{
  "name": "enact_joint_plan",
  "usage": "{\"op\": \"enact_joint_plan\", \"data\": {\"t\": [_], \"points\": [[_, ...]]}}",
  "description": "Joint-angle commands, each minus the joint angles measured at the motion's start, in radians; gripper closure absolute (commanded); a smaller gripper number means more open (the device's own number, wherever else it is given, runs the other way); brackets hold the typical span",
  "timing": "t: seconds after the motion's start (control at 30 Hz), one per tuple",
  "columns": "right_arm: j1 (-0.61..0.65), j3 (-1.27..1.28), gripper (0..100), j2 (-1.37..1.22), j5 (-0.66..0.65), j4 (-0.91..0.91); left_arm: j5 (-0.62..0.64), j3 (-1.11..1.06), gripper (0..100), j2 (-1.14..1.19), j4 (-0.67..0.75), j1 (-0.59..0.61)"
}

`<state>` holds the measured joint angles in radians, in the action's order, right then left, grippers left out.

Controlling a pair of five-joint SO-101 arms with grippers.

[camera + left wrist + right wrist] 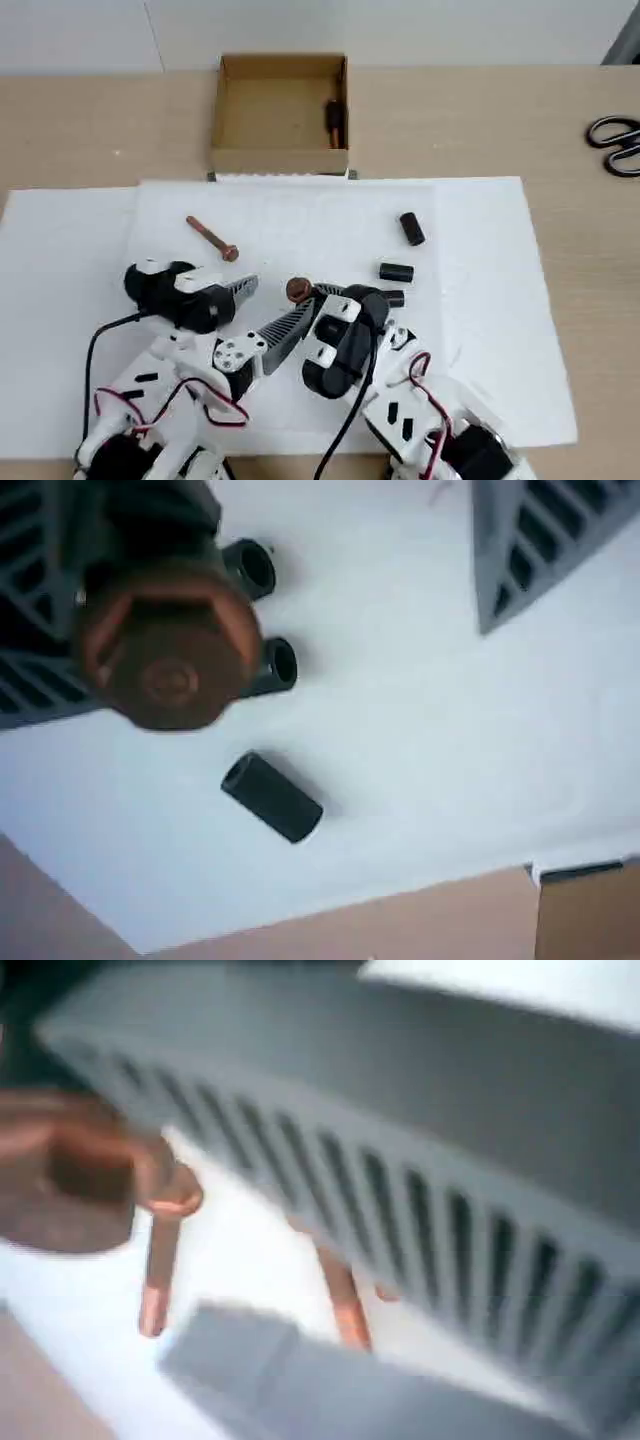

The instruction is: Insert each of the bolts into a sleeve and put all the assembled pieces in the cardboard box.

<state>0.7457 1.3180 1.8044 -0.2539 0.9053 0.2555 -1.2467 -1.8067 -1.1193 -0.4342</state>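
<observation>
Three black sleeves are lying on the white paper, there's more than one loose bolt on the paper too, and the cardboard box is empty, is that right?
Not quite. The cardboard box is not empty: the high view shows one assembled piece lying inside it, by the wall on the picture's right. The rest stands: three black sleeves and more than one loose bolt lie on the white paper.

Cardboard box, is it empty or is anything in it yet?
Not empty: one piece, apparently a bolt in a sleeve, lies inside the box against a side wall.
</observation>
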Motion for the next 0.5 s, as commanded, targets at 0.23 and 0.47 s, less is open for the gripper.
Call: {"op": "enact_joint_plan", "data": {"t": [0.23, 0.47], "points": [[-0.131, 0.020, 99.6, 0.008, 0.000, -0.012, -0.009, 0.082, 99, -0.009, 0.005, 0.011], [-0.252, 0.123, 99.6, 0.005, 0.114, -0.173, -0.011, -0.068, 99, -0.009, 0.101, 0.132]]}}
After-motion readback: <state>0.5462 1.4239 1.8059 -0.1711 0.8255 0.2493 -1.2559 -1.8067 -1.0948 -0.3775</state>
